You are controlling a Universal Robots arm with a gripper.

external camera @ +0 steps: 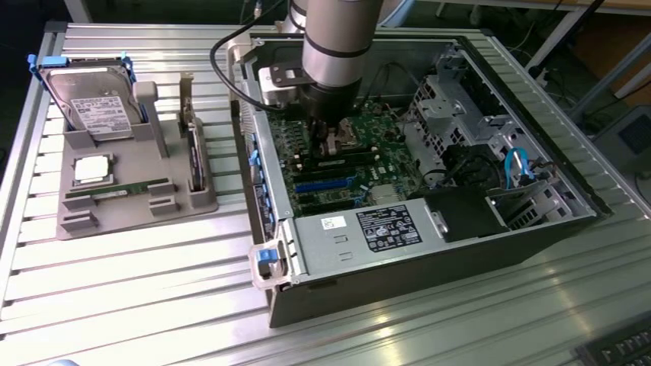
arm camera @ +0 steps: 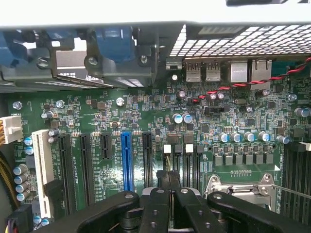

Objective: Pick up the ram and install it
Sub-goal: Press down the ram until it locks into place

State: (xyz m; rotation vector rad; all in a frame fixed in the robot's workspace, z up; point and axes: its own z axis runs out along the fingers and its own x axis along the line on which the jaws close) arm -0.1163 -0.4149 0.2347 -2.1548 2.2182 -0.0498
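Tool: my tool (external camera: 331, 145) hangs inside the open computer case (external camera: 569, 221), low over the motherboard (external camera: 351, 171); in the wrist view its fingers (arm camera: 163, 204) are pressed together with nothing between them that I can see.
Ram: the ram (external camera: 120, 189) stands on its long edge in its groove on the grey holder tray (external camera: 133, 221), on the table (external camera: 152, 305) at the exterior view's left, well apart from my tool.
Why it stands so: I judge the groove keeps the stick at a fixed angle so it can be taken by its upper long edge.
Tray contents: a hard drive (external camera: 94, 107) leaning upright at the back, a square silver processor (external camera: 91, 168) flat in the middle, a dark expansion card (external camera: 191, 149) standing on edge in a slot.
Case contents: motherboard with a blue slot (arm camera: 127, 160) among black ones, the CPU socket (arm camera: 240, 187), and a power supply (external camera: 376, 229) nearest the camera.
Memory slots: probably the dark bank (arm camera: 296, 170) beside the socket, though the view is poor there.
Task state: ram not picked up.
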